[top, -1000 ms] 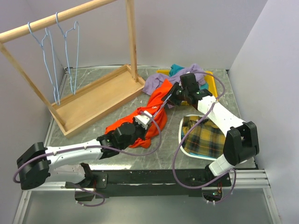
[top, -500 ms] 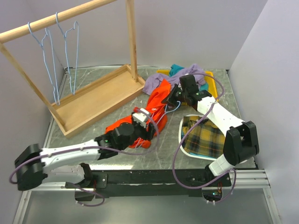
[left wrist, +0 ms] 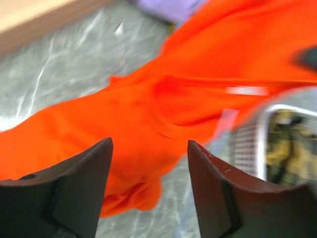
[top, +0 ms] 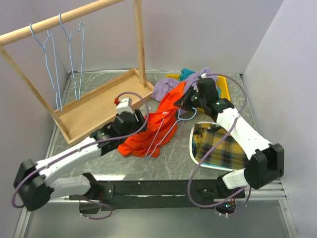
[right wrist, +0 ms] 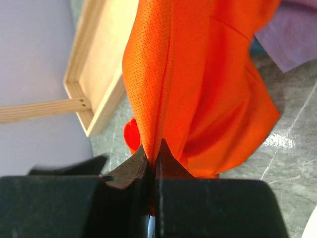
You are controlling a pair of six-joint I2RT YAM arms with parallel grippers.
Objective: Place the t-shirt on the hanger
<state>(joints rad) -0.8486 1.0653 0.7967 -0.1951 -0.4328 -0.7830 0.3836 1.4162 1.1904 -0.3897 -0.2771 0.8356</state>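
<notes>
Overhead, hanger (top: 162, 133) on t-shirt (top: 141, 139), right gripper (right wrist: 152, 152) pinching its fold up close, left gripper (left wrist: 148, 147) spread wide.

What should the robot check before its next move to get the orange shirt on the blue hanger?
1. Right jaws gripping the bright orange cloth t-shirt: ok, shut on a fold.
2. Left jaws free to grab: ok, open, nothing between them.
3. Thin light-blue wire hanger near the t-shirt: ok, it lies against the cloth.
4. Hanger already inside the t-shirt: cannot tell.
5. T-shirt spread flat: not ok, it is bunched and partly lifted.
</notes>
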